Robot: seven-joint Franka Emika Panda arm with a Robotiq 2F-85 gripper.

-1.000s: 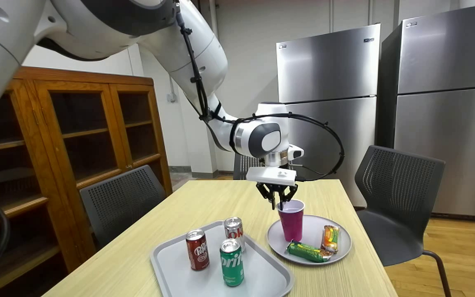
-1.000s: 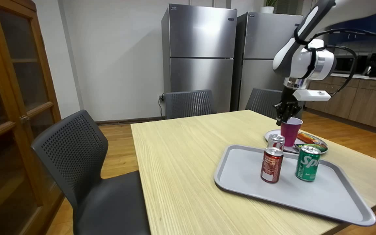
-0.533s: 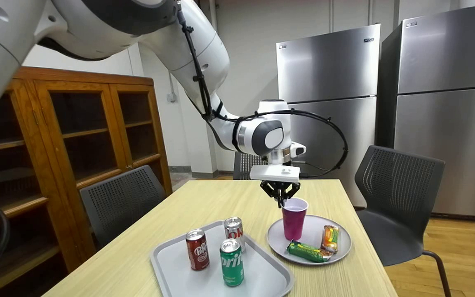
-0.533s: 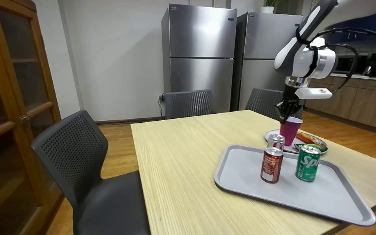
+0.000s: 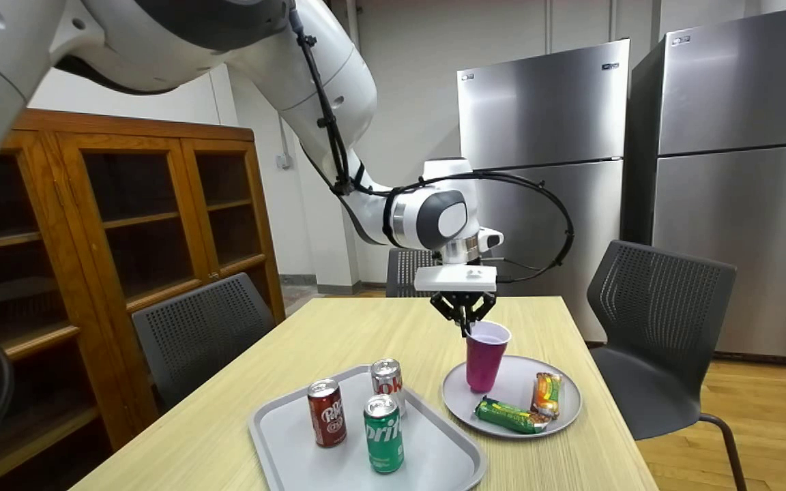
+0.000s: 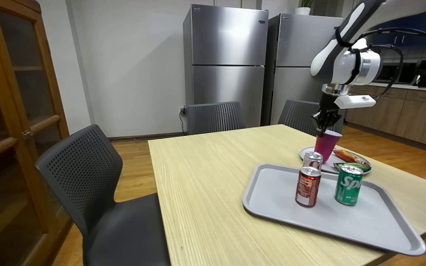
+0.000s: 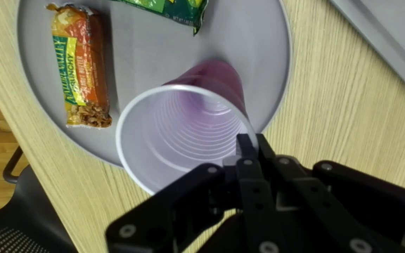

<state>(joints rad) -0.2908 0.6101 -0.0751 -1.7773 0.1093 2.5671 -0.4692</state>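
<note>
The magenta plastic cup (image 5: 484, 361) is held right by its lip: the claw (image 7: 254, 140) is pinched narrow across one side of the wall, with one finger tucked inside and the other set outside. From the fingertips, the body of the cup is hung down and off to the right in both exterior views, so the hold looks pretty lopsided. The long axis isn't upright either: the mouth is tipped right and the base is swung a bit left there. In the wrist view the mouth is turned toward the camera, base pointed up the frame. The cup is positioned over the lilac-gray plate (image 5: 519, 382), near a Nature Valley Crunchy peanut butter bar (image 7: 83, 70) and a green-wrapped bar (image 5: 507, 416); whether the base is touching the plate can't be told for sure. As for looks, a tall tapered shape can be seen, magenta outside, pale lilac inside, with a white rim and fine rings ridged into the inner wall.
</note>
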